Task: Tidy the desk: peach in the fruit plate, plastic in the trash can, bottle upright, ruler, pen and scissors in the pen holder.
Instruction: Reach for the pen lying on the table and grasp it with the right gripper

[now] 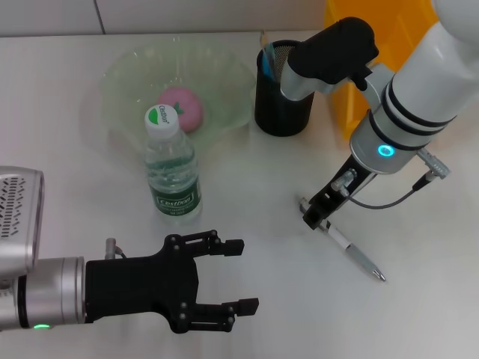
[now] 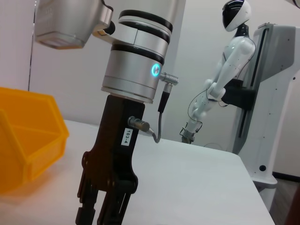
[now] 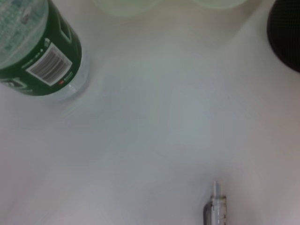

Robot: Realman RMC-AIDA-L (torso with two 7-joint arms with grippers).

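A water bottle point(image 1: 172, 166) is standing upright left of centre in the head view, wearing a green label that reads "Cestbon", with the same green mark printed on its white cap; in the right wrist view the bottle point(image 3: 40, 49) is showing a white barcode panel on that green band, too small to read. Behind it, in the upper left of the head view, a translucent green fruit plate point(image 1: 127, 78) is holding a pink peach point(image 1: 184, 108), which is sitting just beyond the bottle's cap. At upper centre a black mesh pen holder point(image 1: 281, 105) is standing with a blue item poking above its rim, though the right arm is covering part of its opening. A yellow bin point(image 1: 404, 30) is sitting at the upper right, and its contents are hidden. The pen point(image 1: 352, 253) is lying on the white table point(image 1: 419, 299) at lower right, slanting down toward the right, with its clicker end also showing at the bottom of the right wrist view point(image 3: 215, 206). The right gripper point(image 1: 318, 215) is reaching down at the pen's upper end; whether its fingers are closed on it I cannot tell. In the left wrist view that gripper point(image 2: 101, 211) is carrying a small tag reading "103-4". The left gripper point(image 1: 238, 275) is hovering at the bottom left of the head view with its fingers spread apart, holding nothing.
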